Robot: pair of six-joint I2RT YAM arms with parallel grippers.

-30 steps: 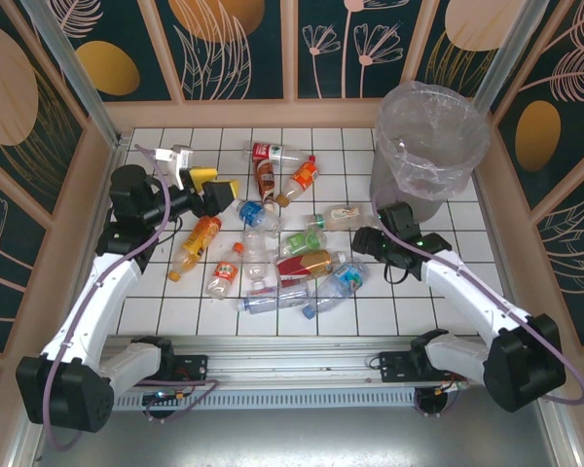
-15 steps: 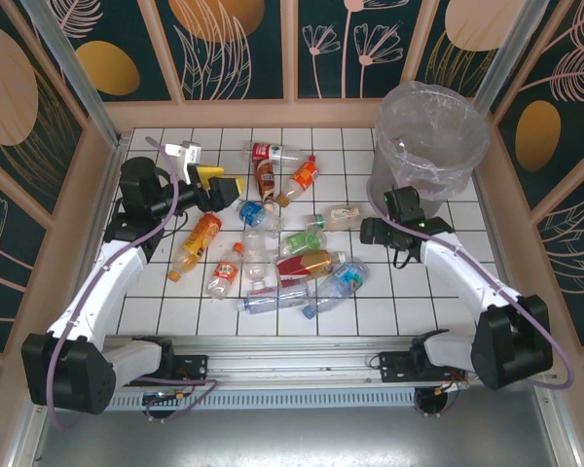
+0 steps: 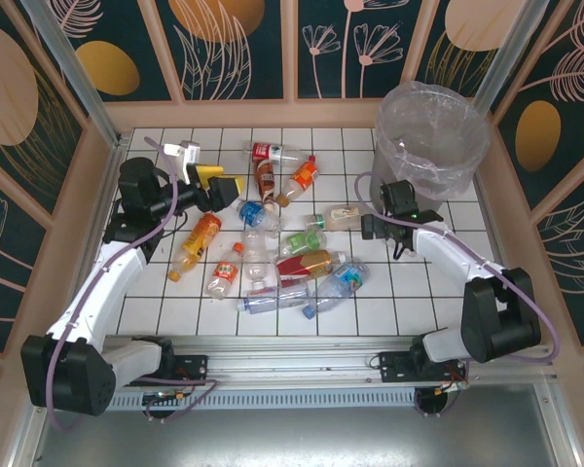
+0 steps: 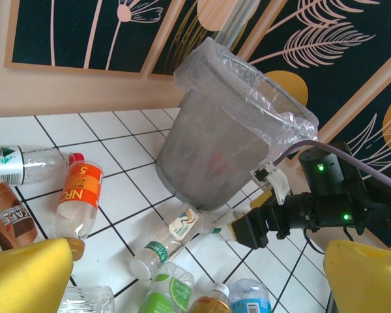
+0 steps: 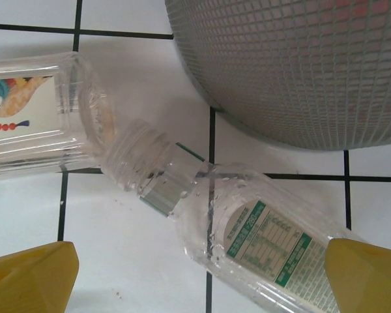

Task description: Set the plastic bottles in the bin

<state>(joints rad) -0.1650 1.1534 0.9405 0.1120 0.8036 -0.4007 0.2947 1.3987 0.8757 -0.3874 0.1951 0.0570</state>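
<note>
Drawn in at the elbow since the earlier frame, the right gripper [image 5: 199, 270] sits low, jaws spread wide with a clear green-labelled bottle [image 5: 260, 241] lying between them, just beside the bin [image 5: 300, 65]. The left gripper [image 3: 217, 181] hangs open at far left, other bottles [image 3: 292, 258] strewn across the tiled table [image 3: 370, 311].

The orange-labelled bottle [image 4: 79, 195], at 9 o'clock in the left wrist view, carries a white "5" above the letters "NR". The brown-labelled bottle [image 4: 5, 215] at 8 o'clock shows "AFE". In the right wrist view, the clear bottle [image 5: 260, 241] at 5 o'clock bears green-and-white print too fine to read.
</note>
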